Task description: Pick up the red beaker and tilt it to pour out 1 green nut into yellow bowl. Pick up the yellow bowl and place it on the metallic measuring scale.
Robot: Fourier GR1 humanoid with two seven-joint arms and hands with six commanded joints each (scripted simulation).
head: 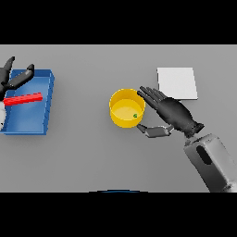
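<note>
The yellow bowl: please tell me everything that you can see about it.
The yellow bowl is round, with plain upright walls and an open top, and it looks like plastic. It stands upright on the grey table, near the middle. One small green nut lies inside, near the right wall. The right hand is open beside it, fingers at its right rim; contact is unclear.

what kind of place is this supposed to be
Probably a lab-style workbench: a plain grey table with a yellow bowl holding a green nut, a flat metallic measuring scale, and a blue tray containing a red beaker.
</note>
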